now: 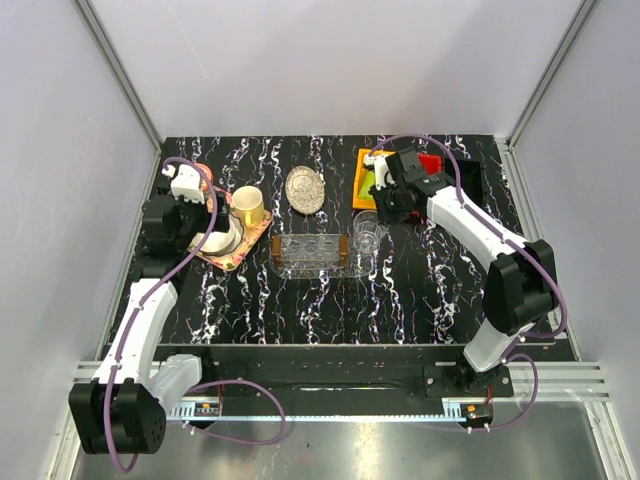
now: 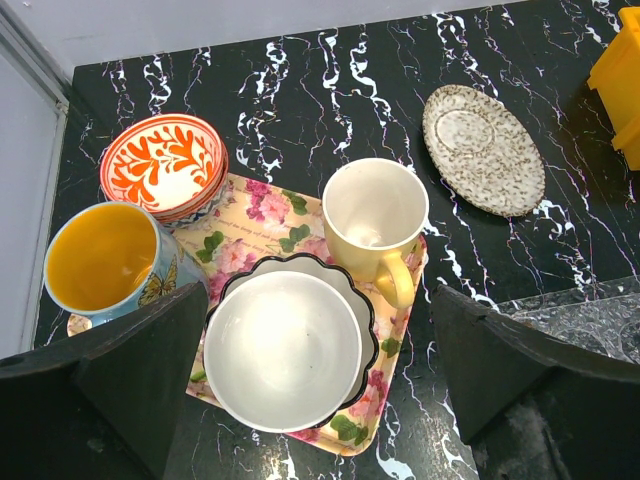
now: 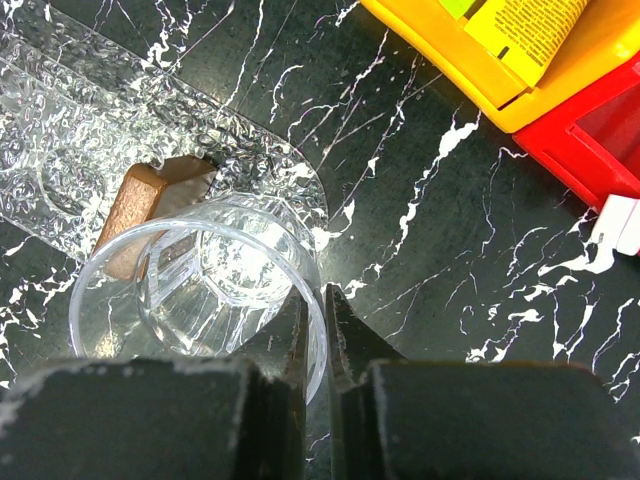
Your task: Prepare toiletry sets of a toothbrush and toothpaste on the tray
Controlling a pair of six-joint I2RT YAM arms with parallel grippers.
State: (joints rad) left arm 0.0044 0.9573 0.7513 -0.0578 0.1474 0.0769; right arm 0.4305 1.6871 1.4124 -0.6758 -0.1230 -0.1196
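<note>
So the right gripper is clamped on the rim of a clear glass, with the glass wall pinched between its fingers. The glass stands on the rounded end of the tray, right by a brown block under that end. Further out, the toothpaste, a yellow tube, lies in a yellow bin next to a red bin. The left gripper hangs wide open above a white bowl on a floral tray, with a mug beside it.
</note>
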